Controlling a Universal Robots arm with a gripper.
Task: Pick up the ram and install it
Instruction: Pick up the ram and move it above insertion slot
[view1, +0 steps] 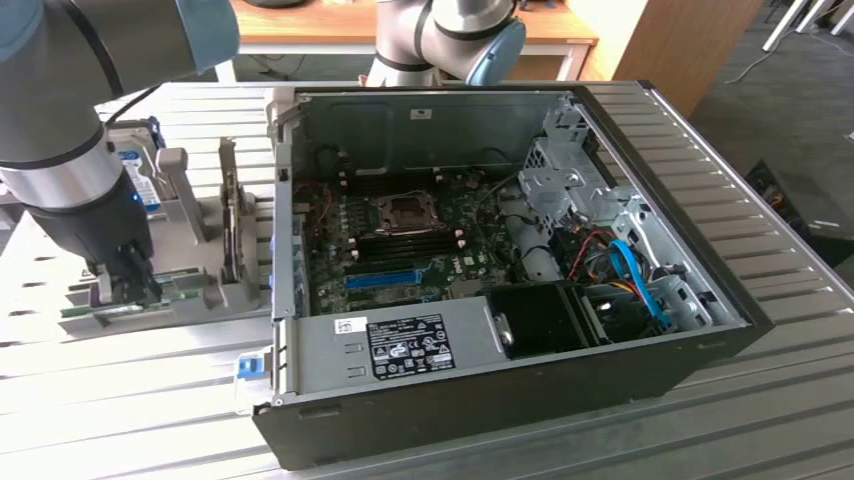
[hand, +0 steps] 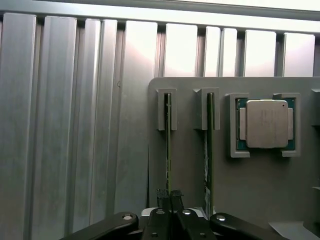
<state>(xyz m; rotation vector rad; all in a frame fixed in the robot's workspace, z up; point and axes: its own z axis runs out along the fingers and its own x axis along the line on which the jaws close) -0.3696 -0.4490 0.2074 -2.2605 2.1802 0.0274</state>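
Green ram (hand: 168, 145) in tightly clamped tool (hand: 169, 196)

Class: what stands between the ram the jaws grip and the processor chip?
A second ram stick, standing on edge, between the gripped ram and the processor chip; the wrist view shows it.

Ribbed metal table (view1: 747, 400), matt hand (hand: 169, 196), perhaps plastic

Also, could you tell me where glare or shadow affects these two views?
Wrist view: glare whitens the ribbed table beyond the holder; the ram, edge-on, looks dark. Exterior view: glare on the table's left side, but the computer case's interior sits in shadow.
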